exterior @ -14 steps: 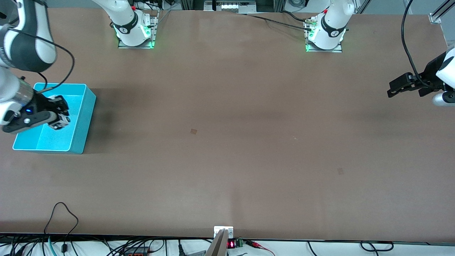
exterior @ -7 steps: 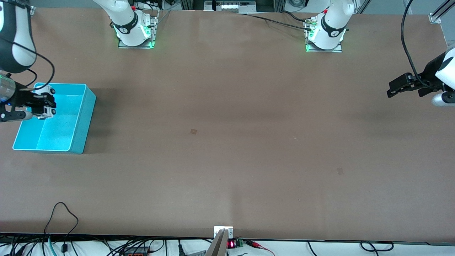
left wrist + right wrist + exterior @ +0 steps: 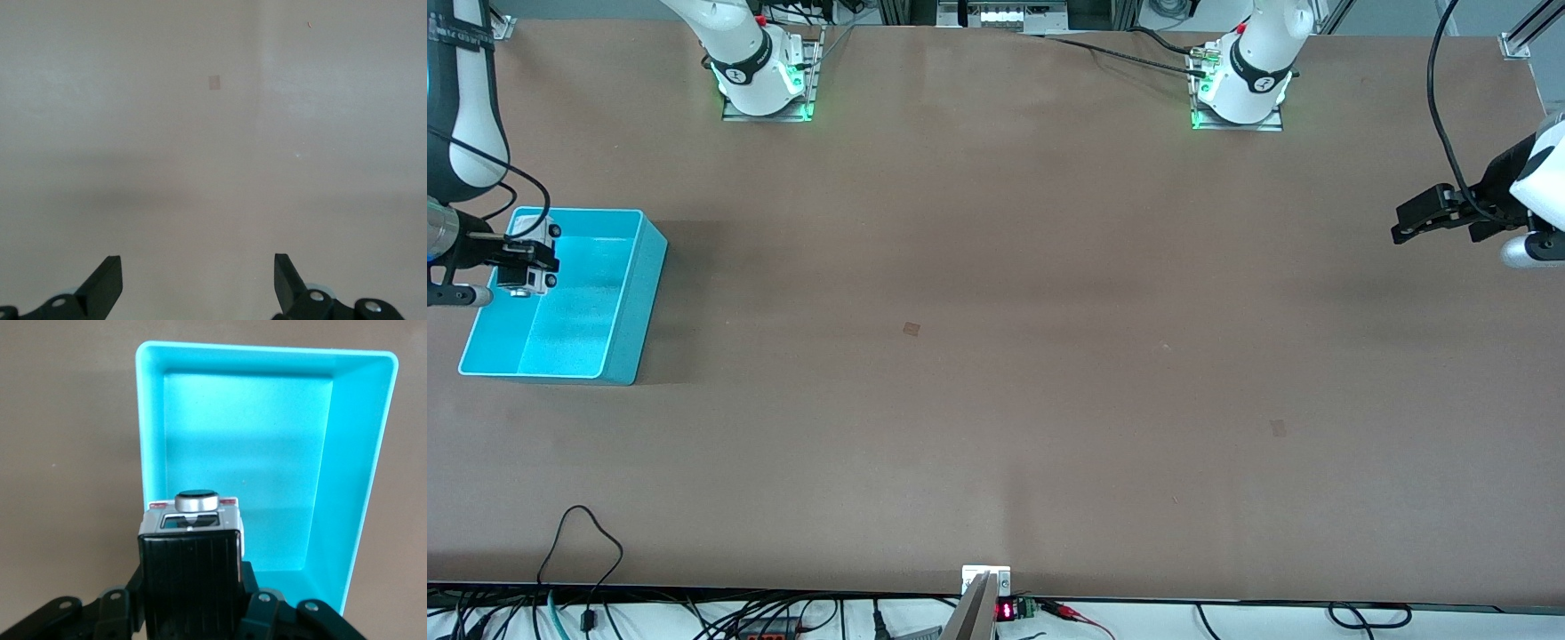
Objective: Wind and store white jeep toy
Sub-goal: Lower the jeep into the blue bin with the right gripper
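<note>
Now the right gripper (image 3: 516, 267), pinching the white jeep toy (image 3: 192, 540), has slid to the cyan bin's (image 3: 627, 302) rim, so dropping looks close; the left gripper (image 3: 1427, 218) waits wide, well apart

A wide brown counter (image 3: 996, 293) fills nearly the whole front view, matte and evenly lit, with soft darker bands of shadow across its middle. Two small darker patches mark its surface, one near the centre (image 3: 911, 328) and one (image 3: 1279, 428) toward the left arm's end. Along the near edge hang black cables (image 3: 578, 533) over a white floor strip, beside a small red display (image 3: 1005, 612). At the top edge, metal frame parts (image 3: 1520, 36) and more cables show.
</note>
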Tool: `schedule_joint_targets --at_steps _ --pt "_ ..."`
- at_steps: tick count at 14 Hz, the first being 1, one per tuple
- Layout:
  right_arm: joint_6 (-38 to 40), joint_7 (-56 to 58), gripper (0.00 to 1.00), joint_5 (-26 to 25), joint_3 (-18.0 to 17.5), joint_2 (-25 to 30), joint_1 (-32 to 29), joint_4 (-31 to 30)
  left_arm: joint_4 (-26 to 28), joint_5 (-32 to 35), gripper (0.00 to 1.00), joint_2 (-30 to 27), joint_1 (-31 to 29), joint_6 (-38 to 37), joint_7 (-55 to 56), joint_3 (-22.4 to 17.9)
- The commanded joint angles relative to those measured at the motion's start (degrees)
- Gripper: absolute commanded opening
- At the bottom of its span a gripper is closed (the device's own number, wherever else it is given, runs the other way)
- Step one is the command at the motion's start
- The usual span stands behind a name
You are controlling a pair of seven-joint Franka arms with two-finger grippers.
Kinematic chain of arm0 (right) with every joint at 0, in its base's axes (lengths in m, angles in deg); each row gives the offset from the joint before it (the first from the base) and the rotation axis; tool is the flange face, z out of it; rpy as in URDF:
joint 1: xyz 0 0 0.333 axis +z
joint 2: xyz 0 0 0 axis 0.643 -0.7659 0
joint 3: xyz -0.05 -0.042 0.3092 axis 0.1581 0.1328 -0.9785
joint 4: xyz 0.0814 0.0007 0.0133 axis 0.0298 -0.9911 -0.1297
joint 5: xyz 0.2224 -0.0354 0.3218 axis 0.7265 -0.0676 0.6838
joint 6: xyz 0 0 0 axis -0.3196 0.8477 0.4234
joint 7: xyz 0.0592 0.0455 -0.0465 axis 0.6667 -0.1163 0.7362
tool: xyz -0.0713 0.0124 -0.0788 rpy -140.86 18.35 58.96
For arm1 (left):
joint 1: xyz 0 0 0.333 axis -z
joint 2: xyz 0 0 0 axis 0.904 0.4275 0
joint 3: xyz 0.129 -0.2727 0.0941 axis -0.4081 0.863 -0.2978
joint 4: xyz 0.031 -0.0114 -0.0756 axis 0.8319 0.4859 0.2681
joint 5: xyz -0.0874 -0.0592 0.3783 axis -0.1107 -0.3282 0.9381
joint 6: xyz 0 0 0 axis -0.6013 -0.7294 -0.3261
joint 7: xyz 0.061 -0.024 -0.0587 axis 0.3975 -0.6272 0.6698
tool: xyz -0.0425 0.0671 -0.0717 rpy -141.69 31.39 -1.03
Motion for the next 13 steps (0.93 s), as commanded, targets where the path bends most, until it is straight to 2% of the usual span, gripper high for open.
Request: schedule_joint_targets --at_steps 1,6,13 --pt "-5.17 -0.65 0.0 -0.49 -0.65 -0.96 -2.07 -2.46 0.55 -0.84 1.0 -0.43 0.13 -0.04 -0.63 0.16" --pt "-13.97 0.23 0.0 -0.58 -0.65 -3.24 -4.1 -6.34 0.55 -0.75 1.0 -0.43 0.22 -0.13 -0.63 0.16" --pt "-18.98 0.14 0.0 -0.4 -0.74 -7.11 -4.71 -6.96 0.55 -0.75 1.0 -0.43 0.22 -0.13 -0.63 0.16"
